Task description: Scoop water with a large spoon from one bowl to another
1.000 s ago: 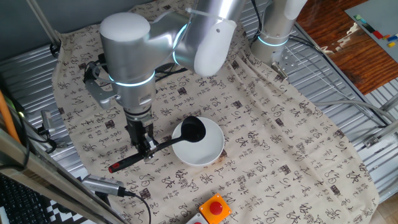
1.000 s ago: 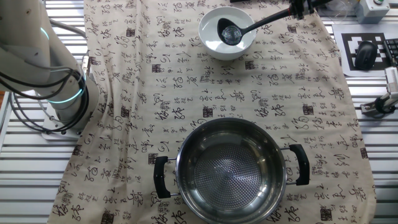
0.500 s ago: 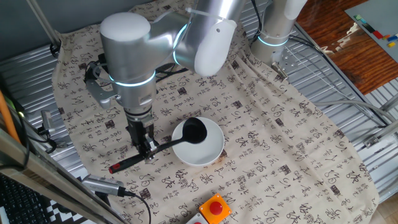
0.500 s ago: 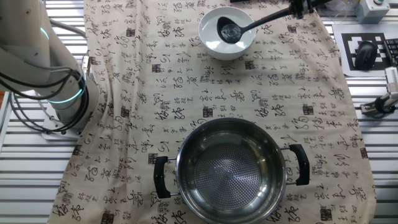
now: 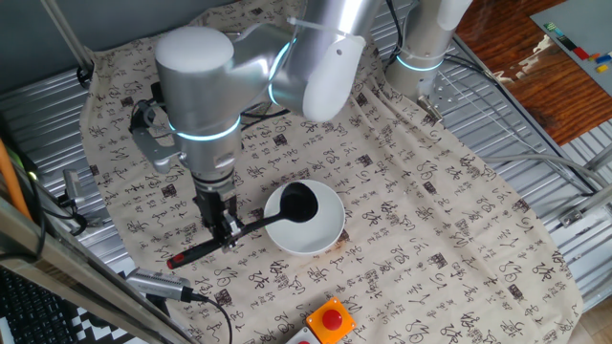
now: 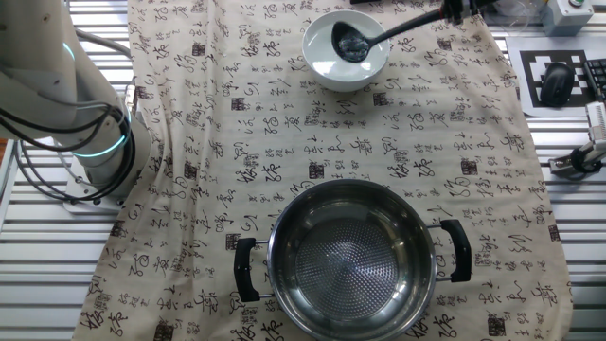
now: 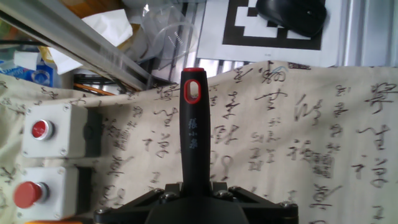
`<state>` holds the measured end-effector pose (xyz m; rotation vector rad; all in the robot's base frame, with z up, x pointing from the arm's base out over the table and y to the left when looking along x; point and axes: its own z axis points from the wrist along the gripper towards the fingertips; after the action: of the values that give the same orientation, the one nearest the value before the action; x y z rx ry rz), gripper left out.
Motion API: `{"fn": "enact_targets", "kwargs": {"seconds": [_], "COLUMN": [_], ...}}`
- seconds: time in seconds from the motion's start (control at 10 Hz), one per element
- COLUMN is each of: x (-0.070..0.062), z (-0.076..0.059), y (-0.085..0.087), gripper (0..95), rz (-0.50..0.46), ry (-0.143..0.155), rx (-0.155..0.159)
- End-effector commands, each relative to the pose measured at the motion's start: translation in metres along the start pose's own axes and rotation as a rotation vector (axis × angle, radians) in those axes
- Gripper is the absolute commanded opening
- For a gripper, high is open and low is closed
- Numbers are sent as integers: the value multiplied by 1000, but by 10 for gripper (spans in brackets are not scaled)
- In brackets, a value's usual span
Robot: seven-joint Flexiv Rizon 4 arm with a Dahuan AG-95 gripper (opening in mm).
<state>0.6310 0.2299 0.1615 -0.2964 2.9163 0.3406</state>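
Tool (image 5: 227, 232) clamped on ladle (image 5: 287, 210), cup over white bowl (image 6: 322, 62); steel bowl (image 6: 352, 256) apart.

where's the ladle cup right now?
In both fixed views the ladle cup is above the white bowl, its handle clamped in the gripper; the steel bowl is across the cloth.

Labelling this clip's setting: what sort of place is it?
Probably a robotics lab bench, not a kitchen: slatted aluminium table, fiducial marker sheet and red emergency-stop buttons surround the cloth.
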Motion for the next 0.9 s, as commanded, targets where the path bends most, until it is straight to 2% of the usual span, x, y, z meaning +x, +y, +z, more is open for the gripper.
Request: {"fn": "enact_targets", "kwargs": {"seconds": [0.1, 0.4, 0.7, 0.9], "x": [0, -2, -1, -4], "z": [1, 2, 2, 4], "y": [-1, 9, -1, 8], "gripper": [0, 0, 0, 0], "rz": [-2, 16, -2, 13], "ry": [-1, -1, 0, -1], "rx": [-7, -4, -7, -4]}}
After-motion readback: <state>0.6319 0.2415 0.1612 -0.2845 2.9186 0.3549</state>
